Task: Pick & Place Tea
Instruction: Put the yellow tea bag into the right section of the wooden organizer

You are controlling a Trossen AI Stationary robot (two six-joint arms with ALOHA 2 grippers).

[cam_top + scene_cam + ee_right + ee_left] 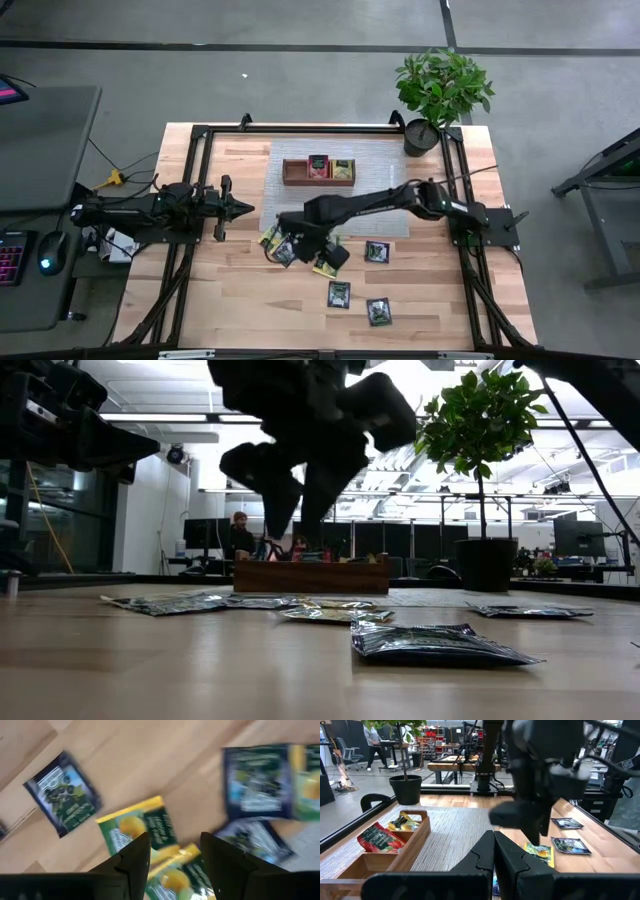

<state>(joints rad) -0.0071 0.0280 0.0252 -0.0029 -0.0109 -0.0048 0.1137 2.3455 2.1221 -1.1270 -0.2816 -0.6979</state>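
Seven tea packets (339,294) lie on the table (230,300); two sit in the tray (296,173). Right gripper (300,246) hovers parted; left gripper (246,208) closed.

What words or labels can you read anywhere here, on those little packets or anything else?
None can be read.
Yellow-green tea packet: printed label, blurred.
Dark tea packet: label too blurred.
Red tea packet in the wooden tray: print too small.
Dark packets on the table: too small.
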